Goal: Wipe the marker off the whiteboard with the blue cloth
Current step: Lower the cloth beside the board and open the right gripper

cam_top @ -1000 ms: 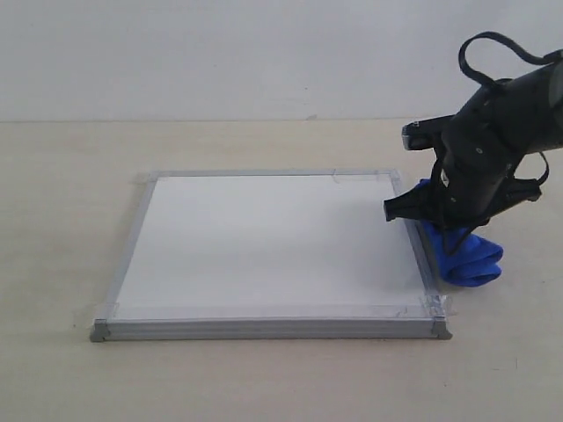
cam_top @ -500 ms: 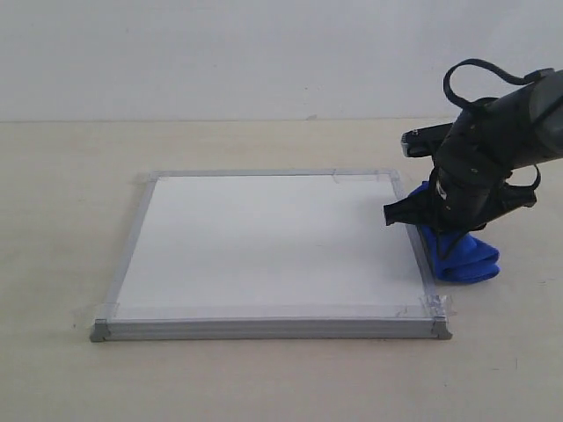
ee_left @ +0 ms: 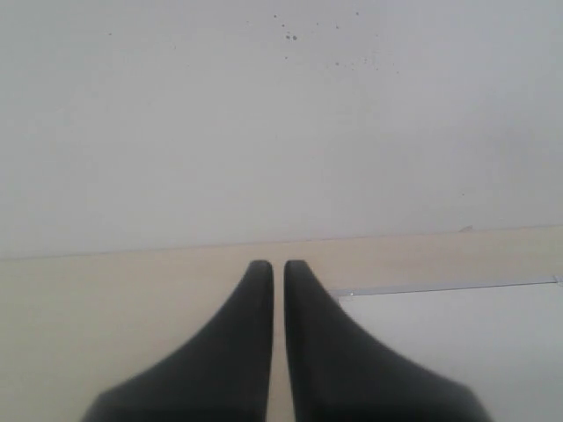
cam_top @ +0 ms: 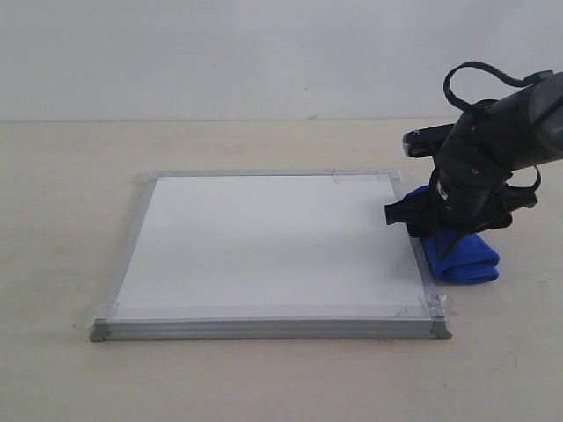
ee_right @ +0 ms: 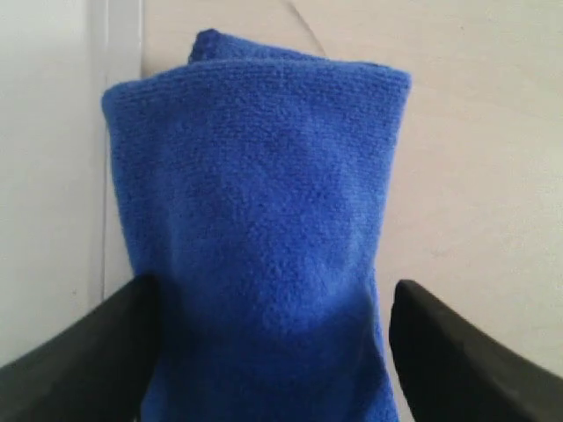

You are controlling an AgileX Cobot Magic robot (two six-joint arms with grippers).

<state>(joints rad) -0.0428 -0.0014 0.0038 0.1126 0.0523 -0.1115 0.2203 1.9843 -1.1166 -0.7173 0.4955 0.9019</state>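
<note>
The whiteboard lies flat on the table, its white face bare; no dark red marker line shows in any view. The blue cloth lies folded on the table just off the board's right frame. My right gripper hangs over the cloth's near end. In the right wrist view the cloth sits between the spread fingers of my right gripper, with a gap on one side, so it is open. My left gripper is shut and empty, beside a corner of the whiteboard.
The board's silver frame runs right alongside the cloth. Clear tape holds the board's corners down. The beige tabletop surrounds the board, with a pale wall behind it.
The right gripper came down with the hanging cloth and its fingers spread; the cloth now lies folded on the table beside the board. The left arm stays out of the exterior view.
</note>
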